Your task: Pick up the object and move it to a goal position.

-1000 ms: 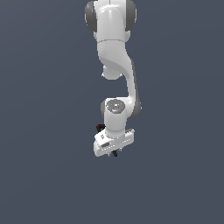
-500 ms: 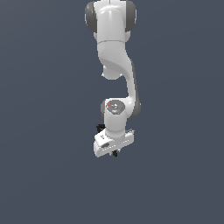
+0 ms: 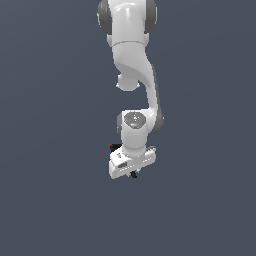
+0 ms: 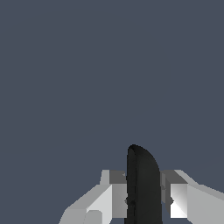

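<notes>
Clamped between the 2 pale grey fingers (image 4: 114, 199) of the white parallel gripper (image 3: 133, 173), the small black spring clamp (image 4: 142, 186) is held against a plain slate-grey backdrop (image 3: 55, 125), beneath the white jointed arm (image 3: 132, 75).

You'll find very little has changed over the last second. The hand (image 3: 133, 170) has drifted a touch toward the exterior view's right and slightly upward, carrying the black clamp (image 3: 133, 174) with it. The wrist joint above moved by the same small amount. The red tip (image 3: 112, 146) beside the hand has stayed nearly in place.
</notes>
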